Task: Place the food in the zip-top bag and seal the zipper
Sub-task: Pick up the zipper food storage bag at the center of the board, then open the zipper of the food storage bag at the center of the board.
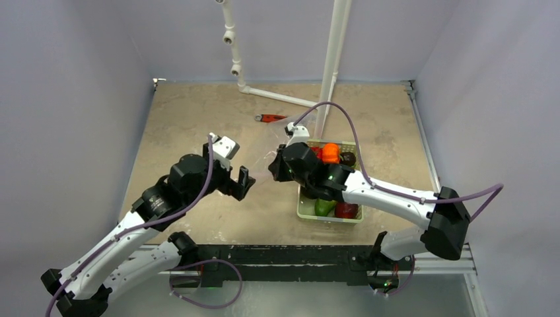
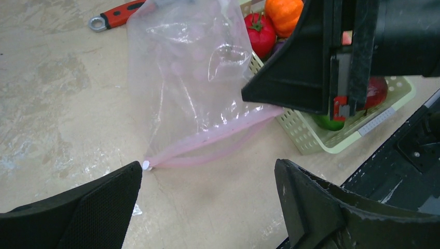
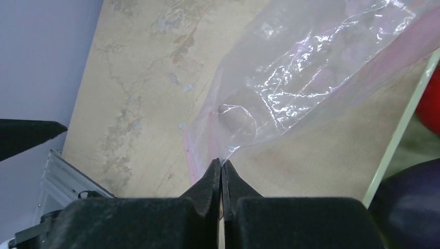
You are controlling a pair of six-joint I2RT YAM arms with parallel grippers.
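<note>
Zip-top bag (image 2: 192,78) lay crumpled on the table (image 2: 52,104) betw. the wrench (image 2: 117,14) & green basket (image 2: 306,137), zipper (image 2: 207,142) facing the arms. R gripper (image 3: 221,168) was pinched shut on the bag's mouth edge at the basket end. L gripper (image 2: 208,171) hung w/ jaws wide by the zipper's other end, holding nothing. Food (image 2: 261,32) sat in the basket.
</note>
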